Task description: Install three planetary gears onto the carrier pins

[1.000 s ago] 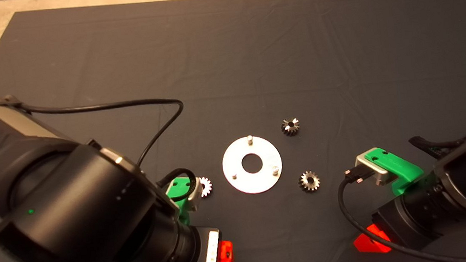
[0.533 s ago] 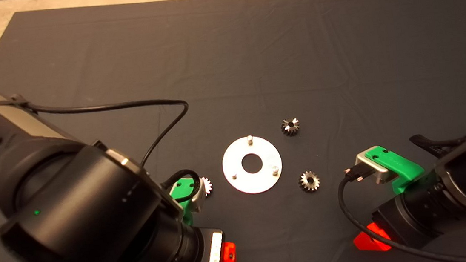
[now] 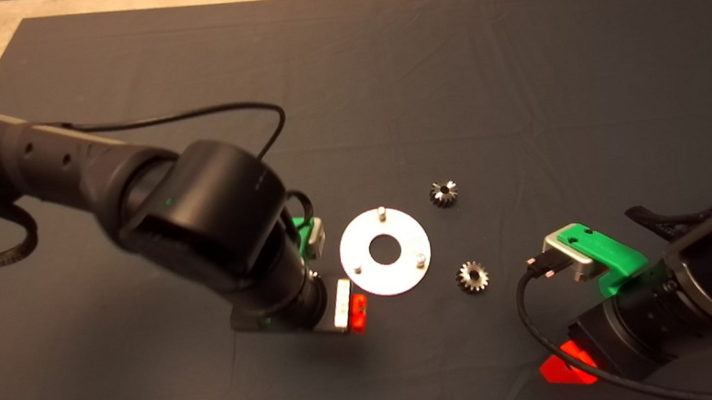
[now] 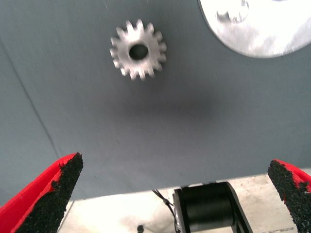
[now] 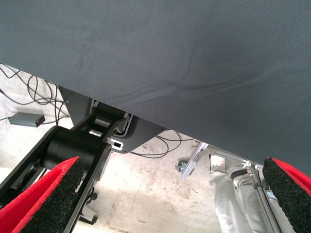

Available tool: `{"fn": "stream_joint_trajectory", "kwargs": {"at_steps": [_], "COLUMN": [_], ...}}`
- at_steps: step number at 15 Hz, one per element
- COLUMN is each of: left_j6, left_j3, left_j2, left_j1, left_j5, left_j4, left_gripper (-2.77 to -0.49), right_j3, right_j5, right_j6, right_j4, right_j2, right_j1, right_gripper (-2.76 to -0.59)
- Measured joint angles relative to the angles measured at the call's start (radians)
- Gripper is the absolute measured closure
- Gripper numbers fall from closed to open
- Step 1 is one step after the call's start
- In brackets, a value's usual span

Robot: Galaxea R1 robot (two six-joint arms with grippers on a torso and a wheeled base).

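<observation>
The silver-white disc [image 3: 402,274] lies mid-mat with three carrier pins [image 3: 381,211] standing bare. One planetary gear [image 3: 444,192] lies beyond the disc's right side, and another [image 3: 472,276] lies to its near right. The left arm hides the third gear in the head view. It shows in the left wrist view [image 4: 138,49], flat on the mat next to the disc's edge [image 4: 262,34]. My left gripper [image 4: 170,194] is open and empty above the mat, just short of that gear. My right gripper [image 5: 170,194] is open and empty, parked at the lower right.
The left arm's black wrist [image 3: 221,226] reaches across the mat to the disc's left edge. The right wrist view looks past the mat's edge at the floor, cables [image 5: 39,92], a black robot base [image 5: 73,145] and a person's leg [image 5: 226,194].
The left arm has swung away from the near edge toward the disc. It now covers the third gear in the head view. The right arm, disc and two other gears have not moved.
</observation>
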Motion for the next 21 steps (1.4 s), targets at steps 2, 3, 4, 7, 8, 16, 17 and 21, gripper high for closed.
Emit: {"fn": "stream_joint_trajectory", "kwargs": {"at_steps": [2,3,4,7,8,16,17,21], "left_j6": [0.042,0.057,0.064,0.086,0.089,0.113,0.116,0.119], "left_j3": [-0.047,-0.068,-0.081,-0.11,-0.119,-0.152,-0.155,-0.159], "left_j2": [0.0,-0.001,-0.003,-0.003,-0.003,-0.003,-0.005,-0.005], "left_j1": [0.0,0.0,0.001,0.034,0.045,0.087,0.09,0.09], "left_j5": [0.0,0.0,0.0,0.0,0.0,-0.001,-0.001,0.0], "left_j4": [0.009,0.019,0.026,0.048,0.057,0.102,0.103,0.108], "left_gripper": [-2.77,-2.77,-2.77,-2.77,-2.77,-2.77,-2.77,-2.77], "right_j3": [0.001,0.003,0.004,0.004,0.004,0.003,0.003,0.002], "right_j5": [0.0,0.0,0.0,0.0,0.0,0.001,0.001,0.0], "right_j6": [0.0,0.0,0.0,0.0,0.0,-0.009,-0.023,-0.076], "right_j4": [0.0,0.0,0.0,0.0,0.0,0.001,0.001,0.001], "right_j2": [0.0,0.0,0.0,0.0,0.0,-0.055,-0.072,-0.143], "right_j1": [0.0,0.0,0.0,0.0,0.0,0.0,0.0,0.0], "right_gripper": [-2.76,-2.76,-2.76,-2.76,-2.76,-2.76,-2.76,-2.76]}}
